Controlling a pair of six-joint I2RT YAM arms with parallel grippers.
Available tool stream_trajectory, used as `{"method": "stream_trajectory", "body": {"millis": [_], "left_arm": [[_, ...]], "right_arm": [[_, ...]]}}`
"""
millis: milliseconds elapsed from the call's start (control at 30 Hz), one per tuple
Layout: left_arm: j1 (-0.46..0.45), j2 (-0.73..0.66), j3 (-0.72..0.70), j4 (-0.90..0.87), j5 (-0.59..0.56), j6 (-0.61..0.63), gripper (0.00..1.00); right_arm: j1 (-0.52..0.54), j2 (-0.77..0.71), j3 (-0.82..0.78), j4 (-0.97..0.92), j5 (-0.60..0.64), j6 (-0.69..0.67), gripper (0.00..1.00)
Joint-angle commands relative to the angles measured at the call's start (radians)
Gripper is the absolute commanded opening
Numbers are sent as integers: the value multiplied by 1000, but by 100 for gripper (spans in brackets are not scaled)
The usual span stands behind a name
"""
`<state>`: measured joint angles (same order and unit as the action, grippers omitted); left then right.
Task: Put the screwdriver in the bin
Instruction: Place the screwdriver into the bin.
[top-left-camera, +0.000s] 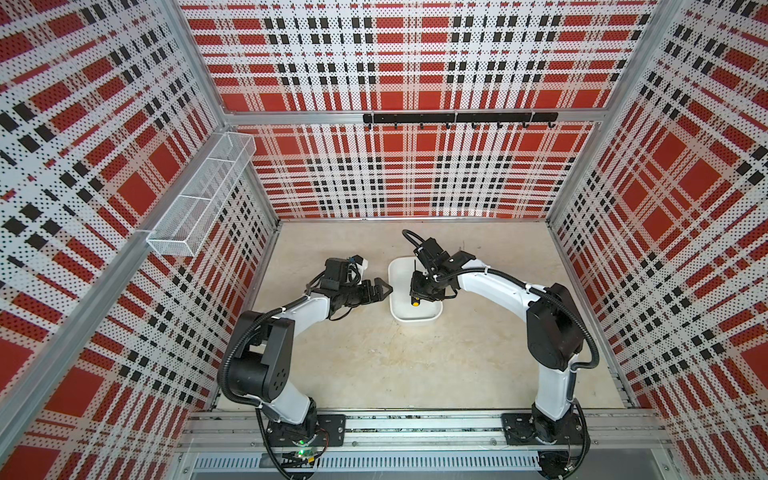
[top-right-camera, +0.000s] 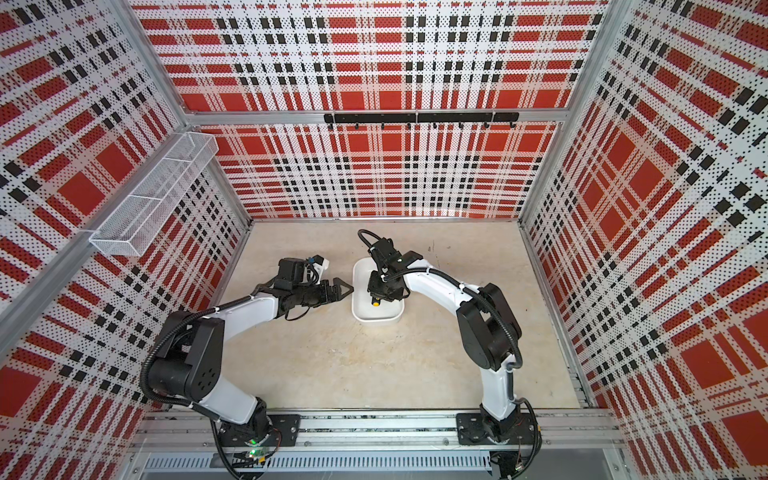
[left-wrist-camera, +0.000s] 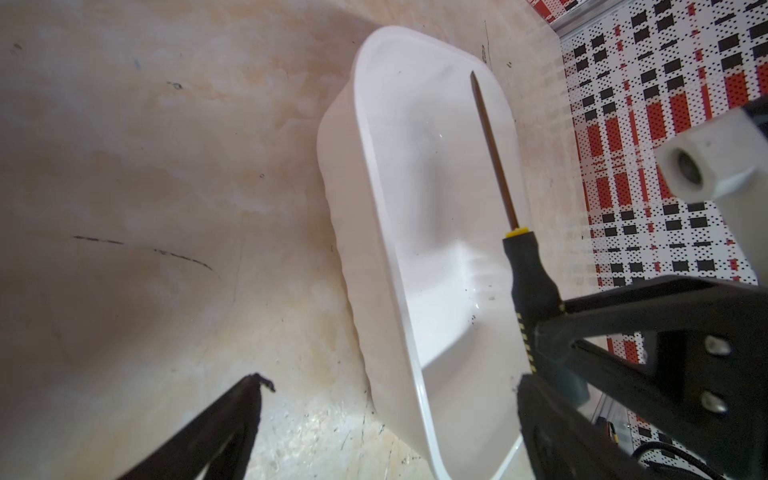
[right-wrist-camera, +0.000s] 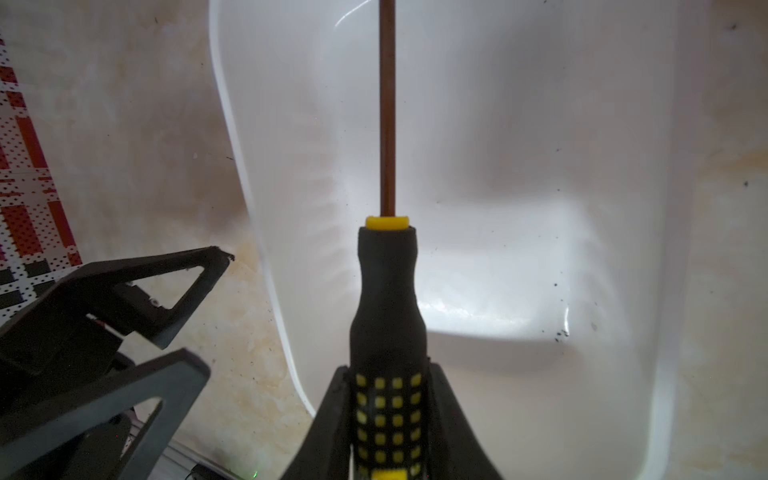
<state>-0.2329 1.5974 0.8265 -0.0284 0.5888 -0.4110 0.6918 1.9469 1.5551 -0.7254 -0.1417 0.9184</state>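
Note:
The white bin (top-left-camera: 415, 319) (top-right-camera: 376, 319) stands mid-table, its long side running front to back. My right gripper (top-left-camera: 419, 291) (right-wrist-camera: 388, 374) hangs over it, shut on the black, yellow-dotted handle of the screwdriver (right-wrist-camera: 388, 299) (left-wrist-camera: 528, 282). The thin shaft points along the bin toward the back, and the yellow butt (top-left-camera: 414, 303) (top-right-camera: 376, 304) faces the front. I cannot tell whether the tool touches the bin's floor. My left gripper (top-left-camera: 384, 288) (left-wrist-camera: 390, 380) is open and holds nothing, just left of the bin's side wall (left-wrist-camera: 374, 208).
A white wire mesh basket (top-left-camera: 199, 199) hangs high on the left wall. A black hook rail (top-left-camera: 459, 118) runs along the back wall. Plaid walls close in the beige table (top-left-camera: 374, 365) on three sides.

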Motion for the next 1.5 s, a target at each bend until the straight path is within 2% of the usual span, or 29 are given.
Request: {"method": "stream_trajectory", "body": {"millis": [0,333,900,1067,1233,1367,1467], "left_arm": [[-3,13,-3,19,17,3,98],[-2,22,-3,14,19,4,98],[-6,41,-2,6,46,15,98],[-6,39,-3,5,48,15,98],[-6,38,-1,6,51,19,98],[-6,21,-1,8,61,31,98],[-6,5,-3,16,69,28,98]], "right_arm": [[7,38,20,-9,41,4,0],[6,108,33,-13,95,-17,0],[6,185,38,11,98,-40,0],[6,182,27,15,104,-44,14],[6,171,20,10,126,-54,20],[7,144,18,0,149,-69,36],[7,120,5,16,155,-73,39]]}}
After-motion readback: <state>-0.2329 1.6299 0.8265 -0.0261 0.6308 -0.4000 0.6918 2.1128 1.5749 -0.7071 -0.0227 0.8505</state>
